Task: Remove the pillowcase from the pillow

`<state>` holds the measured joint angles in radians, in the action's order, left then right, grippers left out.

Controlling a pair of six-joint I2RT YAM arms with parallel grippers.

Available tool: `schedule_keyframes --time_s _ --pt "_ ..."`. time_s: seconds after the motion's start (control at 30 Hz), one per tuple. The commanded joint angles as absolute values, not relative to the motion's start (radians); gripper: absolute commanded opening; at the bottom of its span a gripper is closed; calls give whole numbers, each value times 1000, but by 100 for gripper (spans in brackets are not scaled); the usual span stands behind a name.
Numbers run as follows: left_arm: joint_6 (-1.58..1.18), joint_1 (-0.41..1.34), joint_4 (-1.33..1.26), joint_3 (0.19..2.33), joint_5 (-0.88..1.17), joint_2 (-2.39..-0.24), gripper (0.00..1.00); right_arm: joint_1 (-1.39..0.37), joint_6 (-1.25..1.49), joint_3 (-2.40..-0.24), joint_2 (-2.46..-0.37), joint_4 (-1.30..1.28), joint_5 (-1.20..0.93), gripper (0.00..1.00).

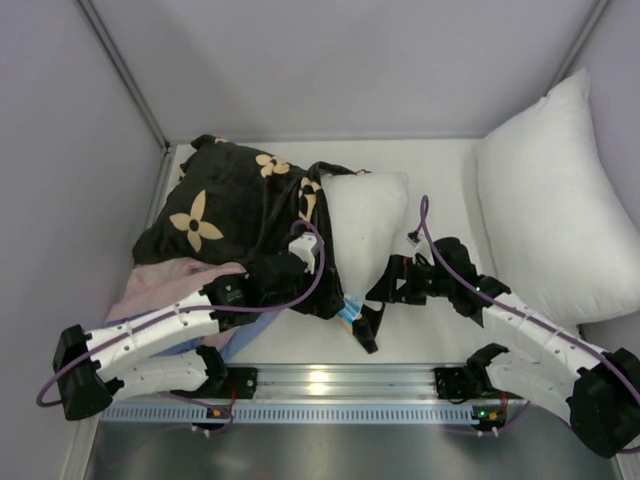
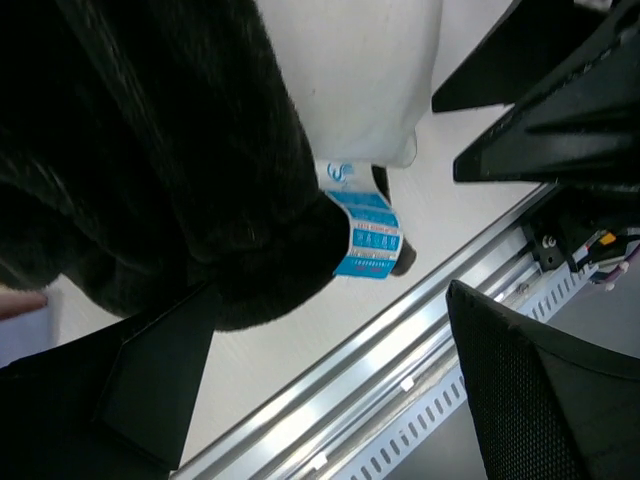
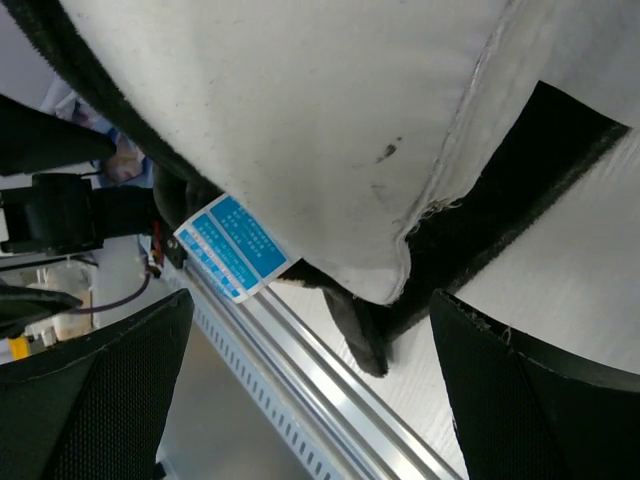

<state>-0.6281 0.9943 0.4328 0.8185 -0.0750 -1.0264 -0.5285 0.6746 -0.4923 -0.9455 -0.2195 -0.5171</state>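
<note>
Roughly halfway, judging by the layout. Nearest, low over the worktop (image 1: 420, 345), find the left claw (image 2: 328, 300) spread fully, gripping nothing, reaching in from the left beside the label tag (image 2: 365, 235). Likewise the right claw (image 3: 312, 300): gaping, empty, angled in from the right at the near corner of the pillow (image 1: 370, 215). Farther, see the pillowcase (image 1: 225, 205) sleeving the left part, possibly tucked beneath too. Left to do: grip both, pull apart.

Pillow (image 1: 372, 225) mid-table (image 1: 440, 165); pillowcase (image 1: 225, 215) on its left half. Tag (image 1: 348, 313) at pillow's front edge. Cloths (image 1: 160, 285) front-left of pillow. 2nd pillow (image 1: 550, 200) well to pillow's right, at table's edge.
</note>
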Motion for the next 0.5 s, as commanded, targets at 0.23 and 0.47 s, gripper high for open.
schedule_keyframes --time_s 0.23,0.47 --pt "-707 1039 408 723 -132 -874 99 -577 732 -439 -1061 155 -471 89" --pt "-716 1042 416 713 -130 -867 99 -584 752 -466 -1192 245 -454 81"
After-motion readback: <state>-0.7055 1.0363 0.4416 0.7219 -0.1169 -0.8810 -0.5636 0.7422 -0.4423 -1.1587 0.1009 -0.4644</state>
